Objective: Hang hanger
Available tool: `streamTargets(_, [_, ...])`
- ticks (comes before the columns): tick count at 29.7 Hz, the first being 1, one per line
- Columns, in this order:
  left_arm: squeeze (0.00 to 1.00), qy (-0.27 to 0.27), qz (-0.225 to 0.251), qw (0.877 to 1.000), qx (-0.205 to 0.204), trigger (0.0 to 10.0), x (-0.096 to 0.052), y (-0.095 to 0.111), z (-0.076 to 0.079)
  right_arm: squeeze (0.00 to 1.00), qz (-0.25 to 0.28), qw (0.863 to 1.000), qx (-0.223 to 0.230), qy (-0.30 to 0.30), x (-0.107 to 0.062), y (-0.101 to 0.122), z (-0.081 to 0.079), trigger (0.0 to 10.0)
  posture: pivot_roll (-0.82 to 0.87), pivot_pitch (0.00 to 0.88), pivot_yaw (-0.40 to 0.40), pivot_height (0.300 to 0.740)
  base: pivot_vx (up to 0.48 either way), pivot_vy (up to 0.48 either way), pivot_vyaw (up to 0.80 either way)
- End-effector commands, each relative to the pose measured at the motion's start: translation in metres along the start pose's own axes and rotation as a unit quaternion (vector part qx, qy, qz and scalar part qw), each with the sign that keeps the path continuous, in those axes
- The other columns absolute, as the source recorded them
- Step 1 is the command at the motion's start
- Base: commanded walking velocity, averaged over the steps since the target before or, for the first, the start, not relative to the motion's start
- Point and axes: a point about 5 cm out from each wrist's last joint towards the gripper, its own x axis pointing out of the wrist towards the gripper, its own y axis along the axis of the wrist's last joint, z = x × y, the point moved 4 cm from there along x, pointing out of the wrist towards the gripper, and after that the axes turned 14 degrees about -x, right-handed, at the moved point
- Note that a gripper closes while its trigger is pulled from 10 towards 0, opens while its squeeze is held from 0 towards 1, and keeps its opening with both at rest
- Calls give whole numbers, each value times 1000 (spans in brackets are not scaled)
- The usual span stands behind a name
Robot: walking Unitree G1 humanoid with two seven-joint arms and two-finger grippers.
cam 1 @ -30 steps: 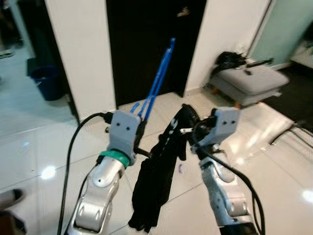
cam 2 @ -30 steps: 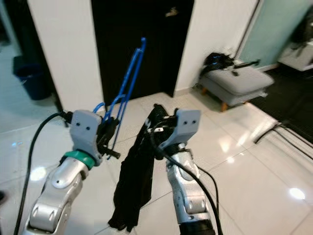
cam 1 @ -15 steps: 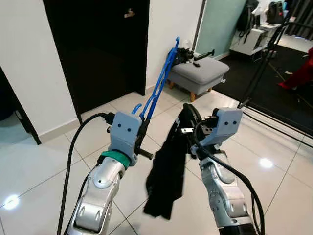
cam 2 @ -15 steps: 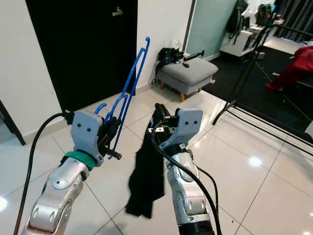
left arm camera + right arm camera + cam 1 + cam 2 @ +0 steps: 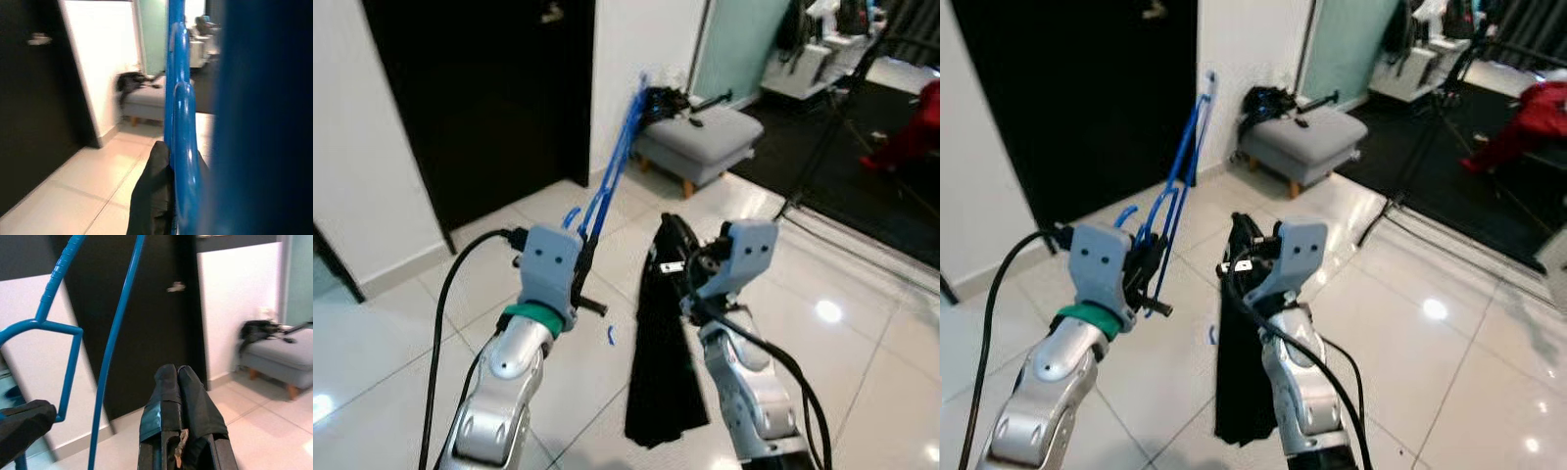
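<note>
We see our left gripper (image 5: 579,266) up in front of us, closed tight on the blue hanger (image 5: 612,166). The hanger sticks up from the gripper and leans away toward the grey stool, with its top end high in the air. In the left wrist view the blue bars (image 5: 178,122) sit very close to the camera and look blurry.

Our right gripper (image 5: 674,240) is up beside the left one, a little apart from it. Its fingers (image 5: 178,396) are pressed together on a black cloth (image 5: 664,372). The cloth hangs straight down from the gripper toward the floor (image 5: 862,294). We cannot tell if its low end touches the tiles.

The floor is shiny and white. Past the grippers, a grey stool (image 5: 695,132) stands by the white wall (image 5: 641,44), with dark things (image 5: 1268,98) on top of it. To the right there is a dark room with something red (image 5: 1518,127) in it.
</note>
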Motion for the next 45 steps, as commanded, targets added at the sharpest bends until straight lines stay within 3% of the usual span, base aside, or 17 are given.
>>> streamTargets(1, [0, -18, 2, 1000, -9, 10000, 2, -1, 11, 0, 4, 1000, -7, -14, -2, 3, 10, 10000, -82, 64, 22, 740, 480, 0, -800])
streamTargets(23, [0, -24, 5, 1000, -12, 10000, 4, -2, 14, 0, 4, 1000, -13, -17, -2, 4, 13, 10000, -96, 57, 21, 740, 479, 0, -768])
streamTargets(45, [0, -24, 4, 1000, 1, 10000, 4, -5, 13, 0, 5, 999, -36, 1, 1, 2, 10, 10000, -82, 50, 16, 740, 474, 0, 0])
